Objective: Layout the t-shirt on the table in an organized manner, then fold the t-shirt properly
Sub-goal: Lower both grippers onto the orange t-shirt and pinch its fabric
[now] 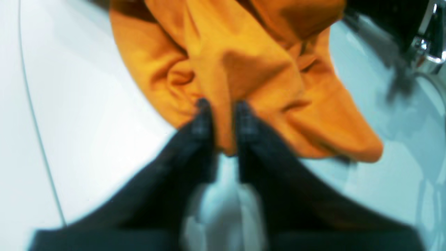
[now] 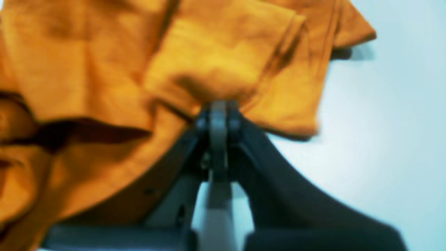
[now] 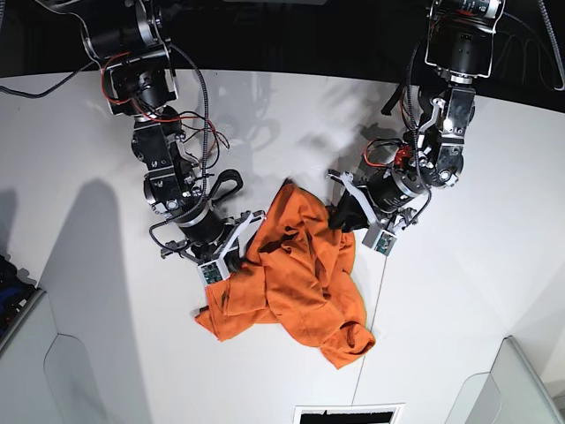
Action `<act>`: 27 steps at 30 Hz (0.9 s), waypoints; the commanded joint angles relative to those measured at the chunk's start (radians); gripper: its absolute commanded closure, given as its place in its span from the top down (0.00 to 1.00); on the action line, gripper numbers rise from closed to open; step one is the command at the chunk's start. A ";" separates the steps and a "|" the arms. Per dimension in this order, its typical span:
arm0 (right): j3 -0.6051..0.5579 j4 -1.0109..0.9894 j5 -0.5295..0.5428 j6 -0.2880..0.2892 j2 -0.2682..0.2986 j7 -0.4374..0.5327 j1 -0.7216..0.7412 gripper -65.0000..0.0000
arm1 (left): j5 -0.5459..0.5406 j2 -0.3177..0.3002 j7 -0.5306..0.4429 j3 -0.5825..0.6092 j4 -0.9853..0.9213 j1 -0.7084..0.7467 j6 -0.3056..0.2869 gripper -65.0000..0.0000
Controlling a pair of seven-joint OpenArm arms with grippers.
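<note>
the t-shirt (image 3: 296,274) lies crumpled in a heap on the table (image 3: 459,291), stretched between both grippers. the left gripper (image 1: 223,111) is clenched on a ridge of orange cloth that rises ahead of its fingertips. the right gripper (image 2: 218,109) is pinched tight on a fold, with the bulk of the shirt spreading ahead and to its left. both wrist views are blurred. collar and tag cannot be made out in the bunched fabric. a thin seam (image 3: 369,331) runs across the table below the left gripper.
</note>
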 commanded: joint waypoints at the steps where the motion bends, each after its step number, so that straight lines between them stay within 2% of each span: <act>1: 0.001 0.026 -0.010 0.006 -0.014 0.032 0.036 0.00 | -0.004 -0.008 -0.018 -0.005 0.014 -0.019 -0.006 0.00; 4: 0.001 0.063 -0.042 0.006 -0.016 0.032 0.043 0.00 | -0.005 -0.017 -0.018 -0.027 0.024 -0.019 -0.007 0.00; 9: 0.030 0.158 -0.051 0.006 0.019 0.024 0.042 0.00 | -0.029 -0.022 -0.002 -0.113 0.093 -0.019 -0.008 0.00; 13: 0.104 0.233 -0.040 0.031 0.039 0.000 0.032 0.00 | -0.074 -0.074 0.040 -0.140 0.166 -0.019 -0.033 0.00; 15: 0.160 0.261 -0.012 0.094 0.041 -0.040 0.030 0.00 | -0.079 -0.112 0.043 -0.140 0.198 -0.019 -0.066 0.00; 18: 0.231 0.268 0.089 0.209 0.041 -0.091 0.029 0.00 | -0.159 -0.148 0.070 -0.139 0.229 -0.019 -0.149 0.00; 21: 0.246 0.268 0.183 0.355 0.040 -0.109 0.013 0.00 | -0.235 -0.151 0.130 -0.139 0.232 -0.018 -0.165 0.00; 23: 0.224 0.268 0.212 0.365 0.032 -0.109 -0.009 0.00 | -0.245 -0.149 0.154 -0.138 0.232 -0.013 -0.166 0.00; 24: 0.205 0.267 0.212 0.365 0.029 -0.109 -0.021 0.04 | -0.245 -0.149 0.155 -0.138 0.232 -0.007 -0.165 0.00; 27: 0.122 0.267 0.210 0.359 0.030 -0.107 -0.060 0.40 | -0.245 -0.150 0.155 -0.138 0.232 0.012 -0.165 0.00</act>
